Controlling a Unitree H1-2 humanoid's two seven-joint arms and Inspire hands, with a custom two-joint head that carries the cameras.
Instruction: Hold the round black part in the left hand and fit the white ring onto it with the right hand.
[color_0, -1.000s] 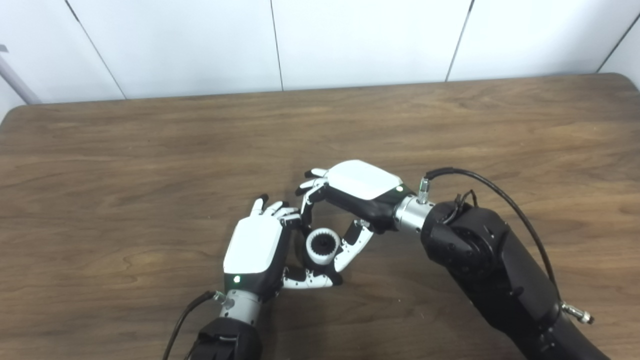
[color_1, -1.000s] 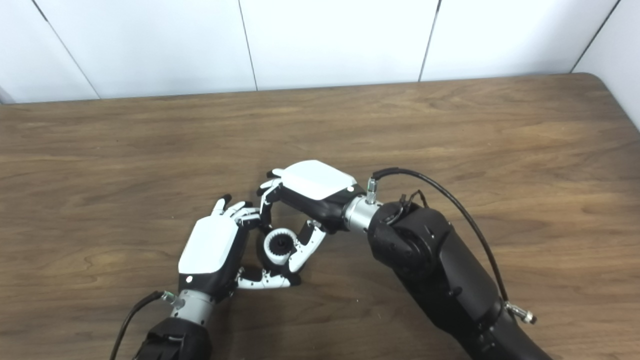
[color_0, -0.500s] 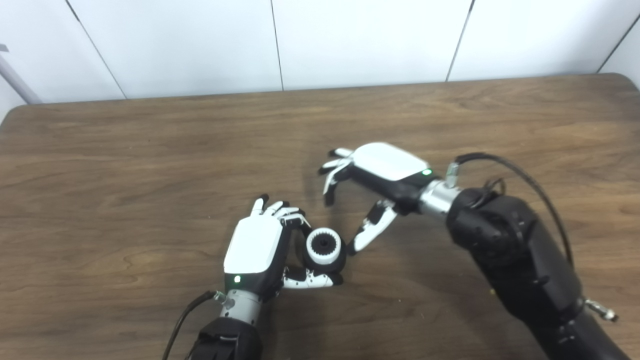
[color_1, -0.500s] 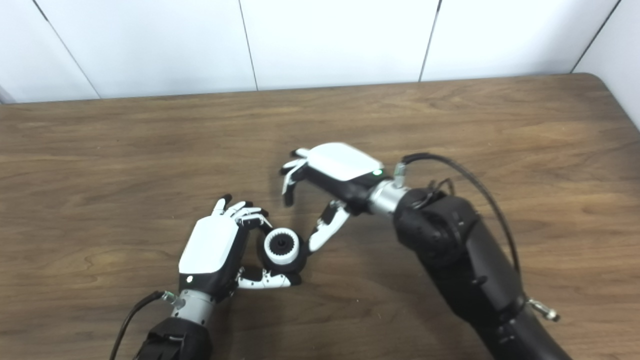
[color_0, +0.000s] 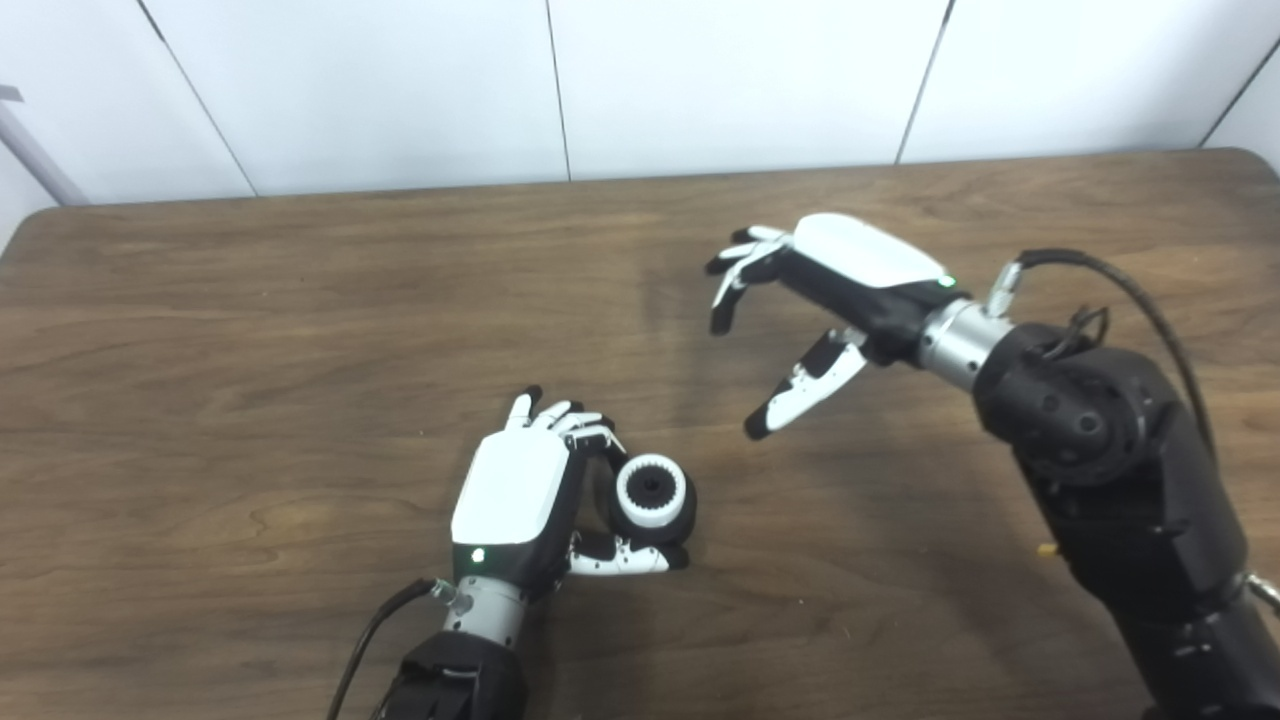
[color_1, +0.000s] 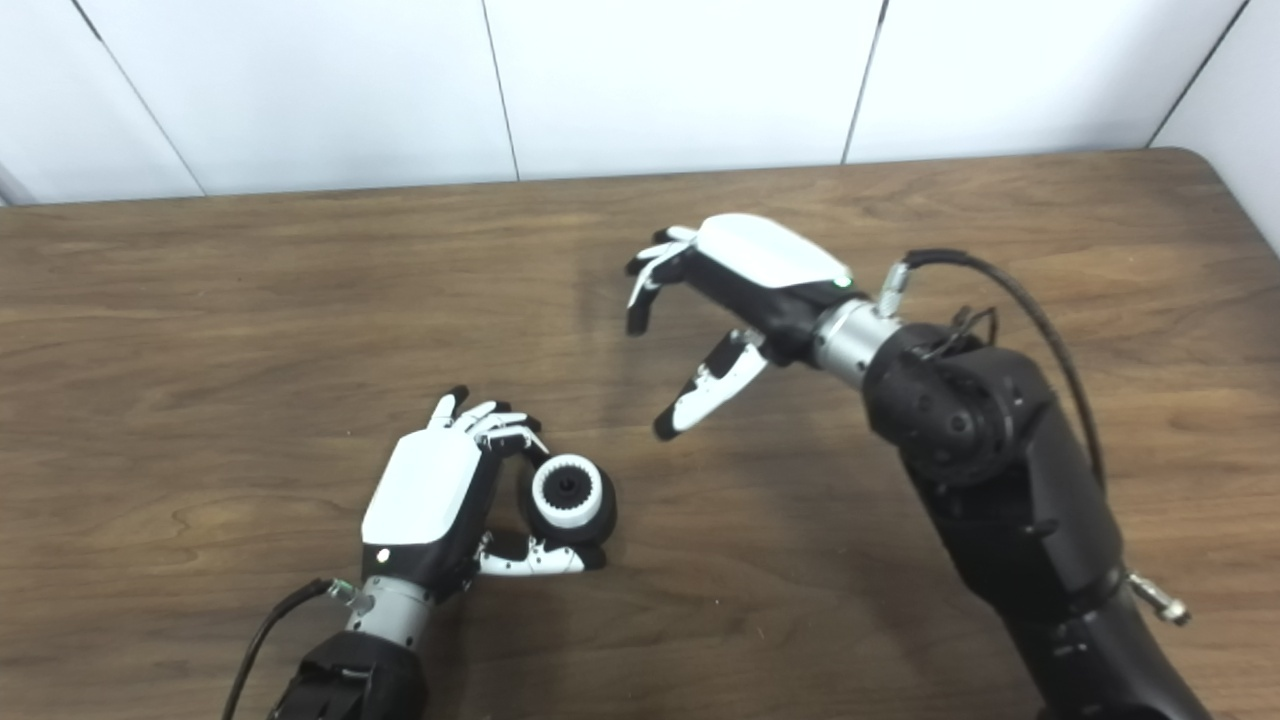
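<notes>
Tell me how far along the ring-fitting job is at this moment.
Done, by the look of it: the white ring sits on the round black part. In hand: the left robot hand grips that part low over the table. The right robot hand is open, empty and well clear. Left: apparently nothing, though full seating cannot be confirmed.

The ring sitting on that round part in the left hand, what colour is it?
White ring, toothed inside, on the black part; clearest in the left eye view.
</notes>
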